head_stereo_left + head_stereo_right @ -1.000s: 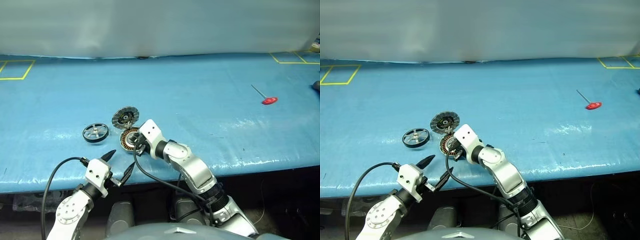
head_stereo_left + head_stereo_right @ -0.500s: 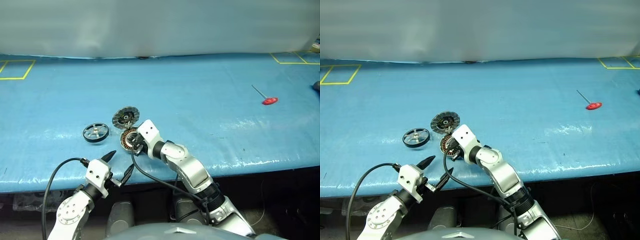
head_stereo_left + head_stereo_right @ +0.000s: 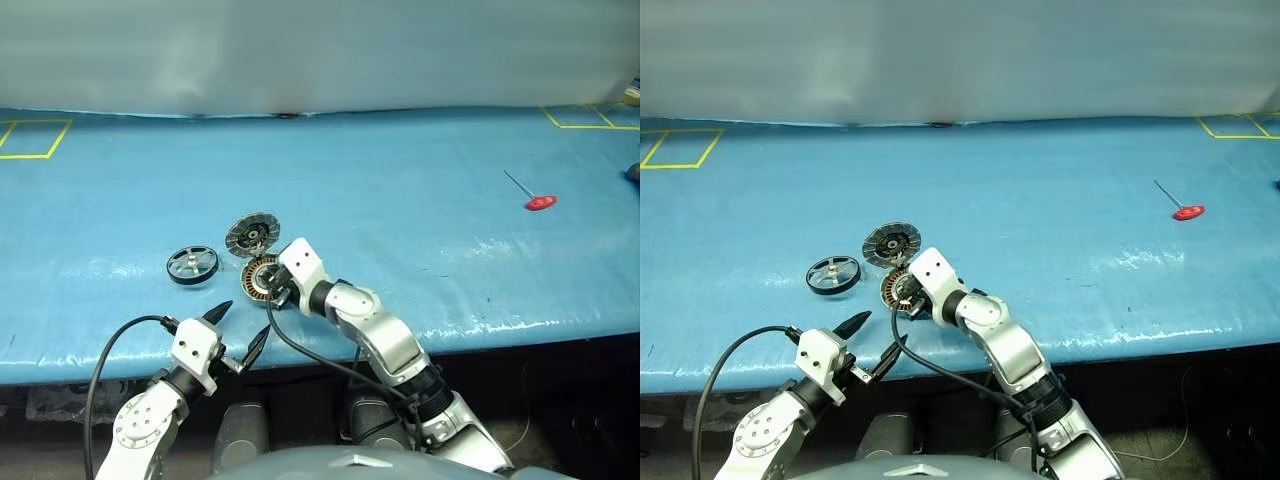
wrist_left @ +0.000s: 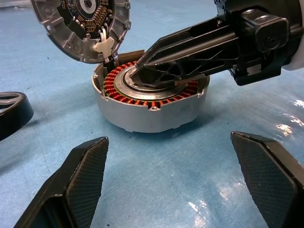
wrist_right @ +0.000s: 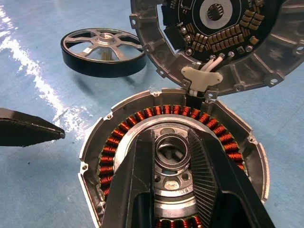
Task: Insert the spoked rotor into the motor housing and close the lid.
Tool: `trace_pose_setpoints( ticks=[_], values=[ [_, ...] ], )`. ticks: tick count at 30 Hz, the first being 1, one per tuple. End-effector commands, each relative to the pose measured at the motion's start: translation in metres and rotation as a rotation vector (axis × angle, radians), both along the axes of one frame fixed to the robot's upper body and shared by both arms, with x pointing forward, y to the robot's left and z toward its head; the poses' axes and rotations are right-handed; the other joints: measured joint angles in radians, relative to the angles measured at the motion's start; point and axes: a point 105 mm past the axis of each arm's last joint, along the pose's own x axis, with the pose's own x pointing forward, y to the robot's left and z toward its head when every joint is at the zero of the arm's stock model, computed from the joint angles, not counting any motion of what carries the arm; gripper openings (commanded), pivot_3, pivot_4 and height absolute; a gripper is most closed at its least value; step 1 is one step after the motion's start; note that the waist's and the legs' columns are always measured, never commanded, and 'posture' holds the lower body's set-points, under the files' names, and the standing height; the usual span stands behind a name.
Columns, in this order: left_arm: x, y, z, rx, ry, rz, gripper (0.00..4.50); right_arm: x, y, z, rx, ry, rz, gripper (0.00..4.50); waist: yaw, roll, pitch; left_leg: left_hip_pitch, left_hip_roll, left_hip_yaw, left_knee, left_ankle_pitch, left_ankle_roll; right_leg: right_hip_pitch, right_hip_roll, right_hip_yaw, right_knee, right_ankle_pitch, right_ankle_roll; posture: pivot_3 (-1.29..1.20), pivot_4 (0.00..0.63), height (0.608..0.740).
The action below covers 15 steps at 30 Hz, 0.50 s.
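Nothing has moved since the earlier pictures: both our arms sit where they were, and the parts lie in the same spots.

Our right gripper [image 4: 142, 64] rests over the middle of the motor housing [image 4: 142, 114]. Its two fingers stand a little apart, one on each side of the metal hub [image 5: 171, 152], and hold it. The ring of copper windings [image 5: 114, 156] runs all around these fingers. The lid [image 5: 223, 42] stands tipped up, joined to the housing's far edge, just past the fingertips, with its inner face toward us.

Our left gripper [image 3: 240, 325] hangs near the front edge of the blue table [image 3: 400, 180], close to the housing. Its fingers are spread wide and hold nothing.

The spoked rotor [image 3: 191, 265] lies flat on the table just left of the housing, not touching it.

To the right of our right gripper the table is bare and wide. A small red-handled tool [image 3: 537, 201] lies far off there.
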Motion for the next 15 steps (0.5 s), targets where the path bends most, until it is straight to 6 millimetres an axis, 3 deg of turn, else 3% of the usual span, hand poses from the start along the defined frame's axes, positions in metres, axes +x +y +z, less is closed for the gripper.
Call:
trace_pose_setpoints(
  ticks=[1, 15],
  values=[
    [0.0005, -0.0021, 0.0033, -0.017, -0.016, -0.009, 4.5, 0.0037, -0.0013, 0.012, 0.018, -0.034, -0.013, 0.67, 0.0, 0.0, 0.0, 0.0, 0.0, 0.0, 0.0, 0.0, 0.0, 0.0, 0.0, 0.0, 0.0, 0.0, 0.0, 0.0, 0.15, 0.74],
    [-0.0017, -0.0032, 0.0018, -0.023, -0.005, -0.001, 4.5, -0.0052, 0.0033, 0.0067, 0.01, -0.002, 0.03, 0.67, -0.002, 0.0, 0.0, 0.0, 0.0, 0.0, 0.0, 0.0, 0.0, 0.0, 0.0, 0.0, 0.0, 0.0, 0.0, 0.0, 0.15, 0.74]
  ],
)
